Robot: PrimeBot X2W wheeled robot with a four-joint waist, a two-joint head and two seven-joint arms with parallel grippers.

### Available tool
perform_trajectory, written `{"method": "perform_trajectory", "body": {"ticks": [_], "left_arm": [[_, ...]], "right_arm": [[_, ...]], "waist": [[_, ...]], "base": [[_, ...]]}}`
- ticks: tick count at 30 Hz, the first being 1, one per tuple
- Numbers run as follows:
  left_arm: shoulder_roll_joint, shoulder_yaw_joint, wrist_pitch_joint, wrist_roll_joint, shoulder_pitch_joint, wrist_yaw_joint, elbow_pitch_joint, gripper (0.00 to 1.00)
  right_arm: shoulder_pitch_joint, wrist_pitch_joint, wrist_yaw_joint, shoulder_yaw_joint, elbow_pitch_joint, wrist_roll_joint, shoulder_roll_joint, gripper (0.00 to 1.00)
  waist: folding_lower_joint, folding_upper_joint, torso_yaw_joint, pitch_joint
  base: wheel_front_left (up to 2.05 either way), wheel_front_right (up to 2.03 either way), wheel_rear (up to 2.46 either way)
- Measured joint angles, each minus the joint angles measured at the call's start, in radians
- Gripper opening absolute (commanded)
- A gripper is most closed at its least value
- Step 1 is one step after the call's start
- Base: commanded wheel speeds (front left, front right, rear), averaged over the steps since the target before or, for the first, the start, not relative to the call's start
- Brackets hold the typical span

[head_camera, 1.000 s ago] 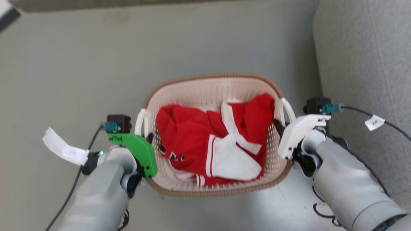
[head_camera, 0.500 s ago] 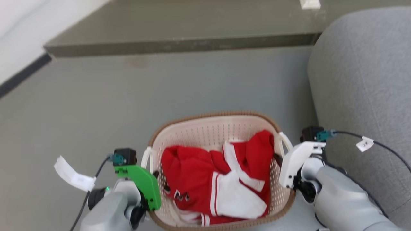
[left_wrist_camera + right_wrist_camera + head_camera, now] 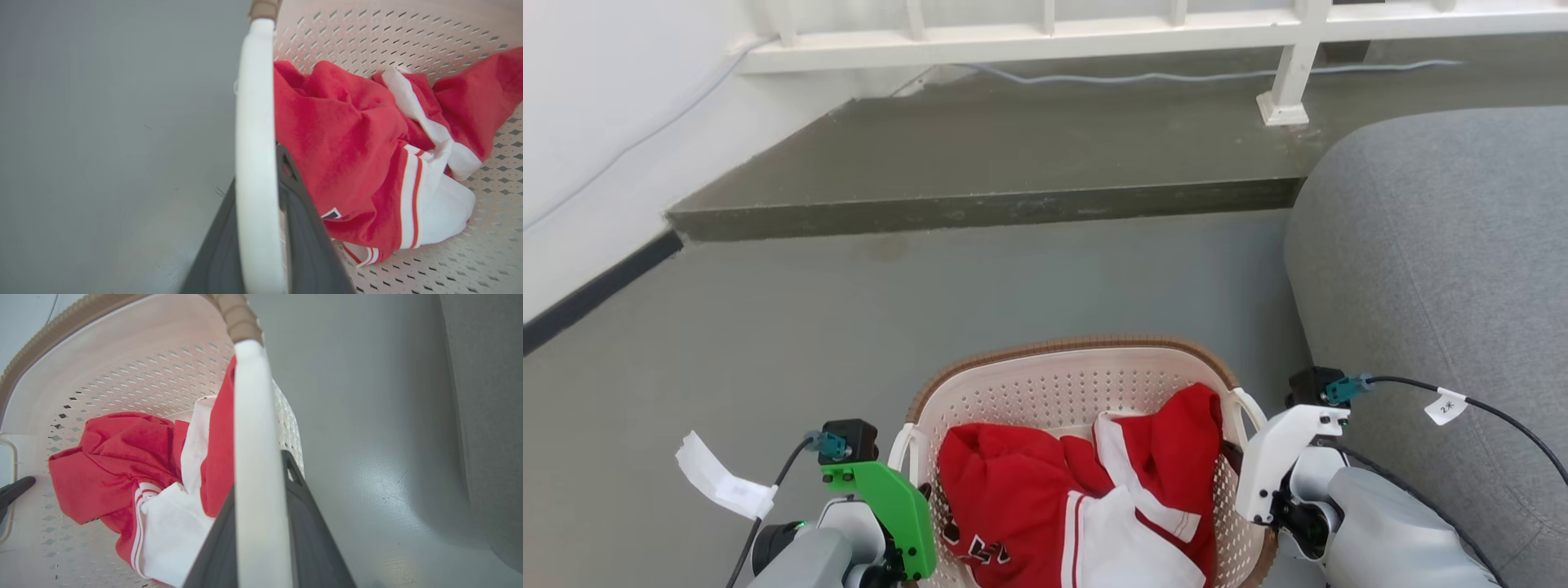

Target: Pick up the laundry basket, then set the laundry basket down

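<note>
The cable tag [image 3: 1445, 406] starts with "2".

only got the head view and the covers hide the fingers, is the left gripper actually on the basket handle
Observer: Yes. In the left wrist view the left gripper has its two dark fingers on either side of the white left handle of the laundry basket.
Operator: and the right one
Observer: Same in the right wrist view: the right gripper straddles the white right handle, a finger close on each side.
</note>
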Motion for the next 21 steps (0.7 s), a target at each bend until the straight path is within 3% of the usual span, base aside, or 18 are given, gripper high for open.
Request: {"method": "perform_trajectory", "body": {"ticks": [21], "left_arm": [[0.004,-0.02,0.003,-0.026,0.001,0.003,0.003,0.0]], "right_arm": [[0.001,0.008,0.0,0.022,-0.003,0.018,-0.002,0.0]], "waist": [[0.0,0.0,-0.019,-0.015]], "base": [[0.0,0.0,0.0]]}}
